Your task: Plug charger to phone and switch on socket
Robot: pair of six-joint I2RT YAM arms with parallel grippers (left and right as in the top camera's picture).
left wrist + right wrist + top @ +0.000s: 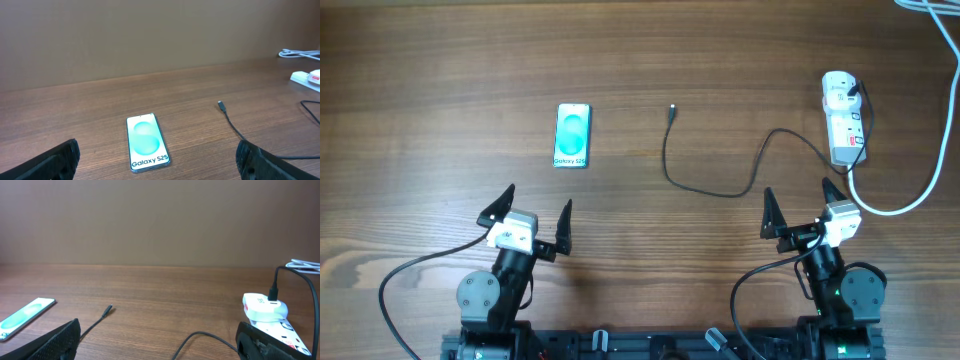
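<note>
The phone (572, 135) lies flat on the table with its cyan screen lit; it also shows just ahead of my left fingers (146, 142) and at the left edge of the right wrist view (26, 313). The charger's thin black cable (710, 185) curves from its loose connector tip (672, 108) (220, 105) (107, 310) to a black plug head (855, 91) seated in the white socket (843, 118) (267, 312). My left gripper (537, 213) stands open below the phone. My right gripper (798, 208) stands open below the socket. Neither holds anything.
A thick white cord (925, 195) runs from the socket toward the right table edge and up to the far right corner (305, 265). A brown wall stands behind the table's far edge.
</note>
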